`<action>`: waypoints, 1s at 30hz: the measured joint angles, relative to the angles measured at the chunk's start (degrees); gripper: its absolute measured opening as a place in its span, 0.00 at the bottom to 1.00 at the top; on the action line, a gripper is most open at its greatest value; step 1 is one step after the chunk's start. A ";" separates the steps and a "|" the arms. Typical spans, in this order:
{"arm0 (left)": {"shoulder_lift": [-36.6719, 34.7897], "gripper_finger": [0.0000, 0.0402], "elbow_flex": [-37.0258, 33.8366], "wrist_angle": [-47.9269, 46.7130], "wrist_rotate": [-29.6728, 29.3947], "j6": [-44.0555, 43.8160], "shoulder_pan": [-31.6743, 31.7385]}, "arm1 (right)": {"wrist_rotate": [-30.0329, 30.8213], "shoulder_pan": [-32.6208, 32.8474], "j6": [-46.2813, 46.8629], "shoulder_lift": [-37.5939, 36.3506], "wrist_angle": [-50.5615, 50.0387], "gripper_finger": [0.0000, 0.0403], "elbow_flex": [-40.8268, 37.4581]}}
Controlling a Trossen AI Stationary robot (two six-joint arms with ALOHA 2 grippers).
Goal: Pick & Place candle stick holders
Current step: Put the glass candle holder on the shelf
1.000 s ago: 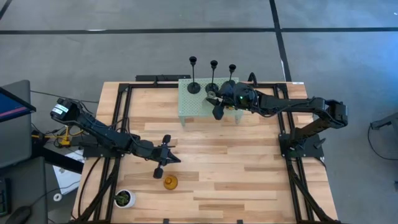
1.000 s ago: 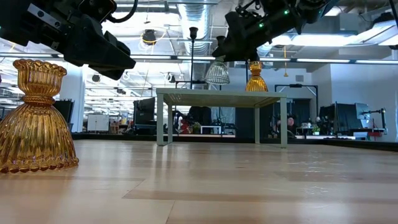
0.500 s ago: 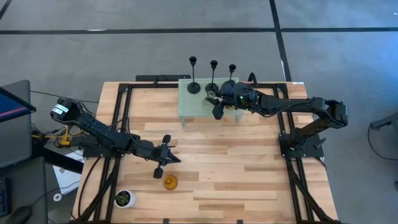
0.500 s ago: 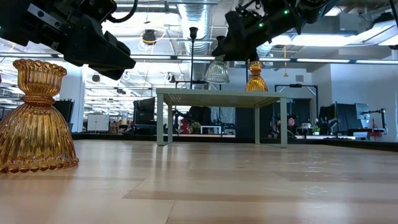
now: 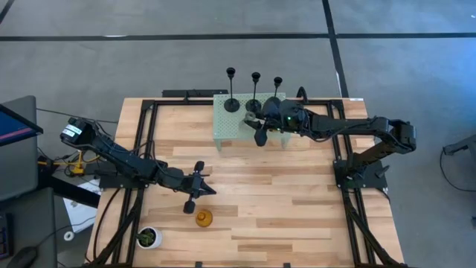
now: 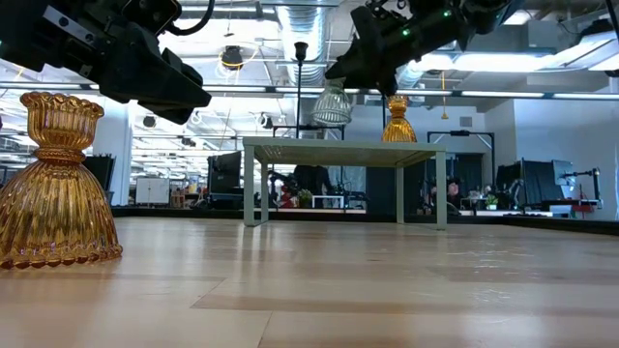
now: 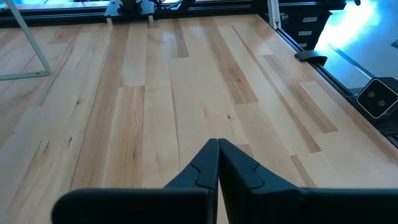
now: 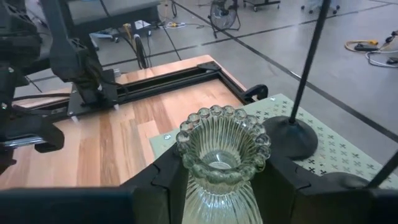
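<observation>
A pale grey ribbed glass candle stick holder (image 8: 222, 155) is up over the pale green perforated stand (image 5: 230, 126) at the table's far side, with my right gripper (image 5: 254, 119) shut on it. Three black candle stick holders (image 5: 232, 104) stand by their round bases on the stand's far part. One amber holder (image 6: 397, 121) stands on the stand too. Another amber holder (image 5: 203, 218) stands on the table near the front. Just behind that one, my left gripper (image 5: 212, 191) hovers, shut and holding nothing. My right gripper pinches the pale holder between its two fingers (image 8: 166, 180), one on each side of the ribbed body (image 8: 194, 186) just below the beaded rim. The fingers come nearly level from the table's right side. The holder stays upright, its foot (image 6: 332, 120) clear above the stand's top.
A small white pot with a green plant (image 5: 148, 237) stands at the near left corner. A black holder's base (image 8: 291, 140) stands close beside the held one. Bare wood (image 5: 297, 201) fills the table's middle and right.
The pale holder has risen a little above the stand's top, staying upright in my right gripper.
</observation>
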 joint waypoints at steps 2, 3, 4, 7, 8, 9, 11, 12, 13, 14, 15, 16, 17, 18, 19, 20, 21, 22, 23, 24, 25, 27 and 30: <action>0.00 0.02 -0.02 0.00 -0.19 0.00 0.02 | 0.05 0.64 0.01 0.00 -0.21 0.32 0.72; 0.00 0.02 -0.01 0.00 -0.23 0.00 0.02 | 0.09 1.17 0.03 0.00 -0.09 0.32 1.16; 0.00 0.02 0.00 0.00 -0.23 0.00 0.02 | 0.09 1.79 0.04 0.00 0.00 0.32 1.64; 0.00 0.02 -0.01 0.00 -0.26 0.00 0.02 | 0.43 4.32 0.42 -0.01 0.06 0.35 2.42; 0.00 0.02 -0.02 0.00 -0.35 0.00 0.02 | 1.00 5.27 0.54 -0.01 -0.09 0.36 2.61; 0.00 0.02 0.00 0.00 -0.38 0.00 0.02 | 1.95 6.20 0.54 -0.02 -0.06 0.36 2.74; 0.00 0.02 -0.02 0.00 -0.38 0.00 0.00 | 4.45 8.07 0.57 -0.02 0.00 0.36 2.75; 0.00 0.02 -0.02 0.00 -0.38 0.00 0.01 | 5.50 8.79 0.64 -0.02 -0.16 0.35 2.75; 0.00 0.02 -0.02 0.00 -0.38 0.00 0.01 | 6.44 9.45 0.68 -0.02 -0.29 0.33 2.75; 0.00 0.02 -0.02 0.00 -0.38 0.00 0.02 | 7.38 10.08 0.89 0.00 -0.27 0.32 2.75; 0.00 0.02 -0.02 0.00 -0.38 0.00 0.02 | 8.27 10.75 1.53 -0.02 -0.22 0.31 2.75; 0.00 0.02 -0.02 0.00 -0.38 0.00 0.01 | 8.95 11.33 2.22 -0.02 -0.20 0.31 2.75; 0.00 0.02 -0.02 0.00 -0.36 0.00 0.01 | 9.14 11.80 2.49 -0.02 -0.24 0.31 2.75; 0.00 0.02 -0.02 0.00 -0.38 0.00 0.02 | 9.16 12.18 2.55 0.00 -0.24 0.32 2.75; 0.00 0.02 -0.02 0.00 -0.38 0.00 0.02 | 9.38 12.47 2.60 0.00 -0.11 0.33 2.75; 0.00 0.02 0.00 0.00 -0.36 0.04 0.00 | 10.17 12.52 2.61 0.00 0.12 0.35 2.75; 0.00 0.02 -0.02 0.00 -0.37 0.22 0.02 | 10.97 12.34 2.46 0.22 0.49 0.36 2.77; 0.00 0.02 -0.02 0.00 -0.36 0.22 0.00 | 11.95 11.85 2.16 1.03 1.57 0.37 2.88; 0.00 0.02 -0.02 0.00 -0.36 0.22 0.02 | 12.25 11.04 1.94 1.99 2.93 0.38 2.99; 0.00 0.02 -0.02 -0.02 -0.36 0.21 0.01 | 12.09 10.02 1.93 2.72 3.19 0.38 2.96; 0.00 0.02 -0.02 0.00 -0.36 0.20 0.01 | 12.06 9.10 1.88 3.75 3.47 0.37 3.18; 0.00 0.02 -0.02 -0.02 -0.36 0.20 0.02 | 11.64 7.25 1.61 6.67 3.85 0.33 5.60; 0.00 0.02 -0.02 -0.02 -0.36 0.15 0.02 | 10.67 5.19 0.13 10.02 1.35 0.31 8.74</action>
